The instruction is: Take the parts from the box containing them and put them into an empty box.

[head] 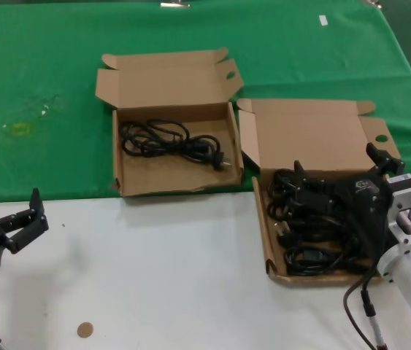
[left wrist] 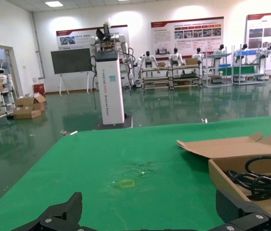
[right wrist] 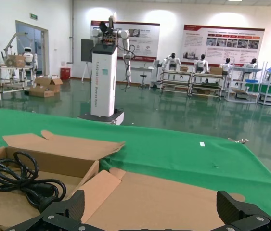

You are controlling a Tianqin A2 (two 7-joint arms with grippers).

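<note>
Right pincer [head: 336,191], fingers spread, poised over tangled cords [head: 304,226] in the near box [head: 271,251]; one cord [head: 172,142] lies in the far box [head: 121,171]. Left pincer [head: 24,219] open, idle over the tabletop [head: 161,277]. Risk: tangled loops may drag neighbouring cords out. Only the head view shows the pile; wrist views show just the far box's cord.

2 boxes [head: 168,131], 2 end effectors [head: 22,219]
</note>
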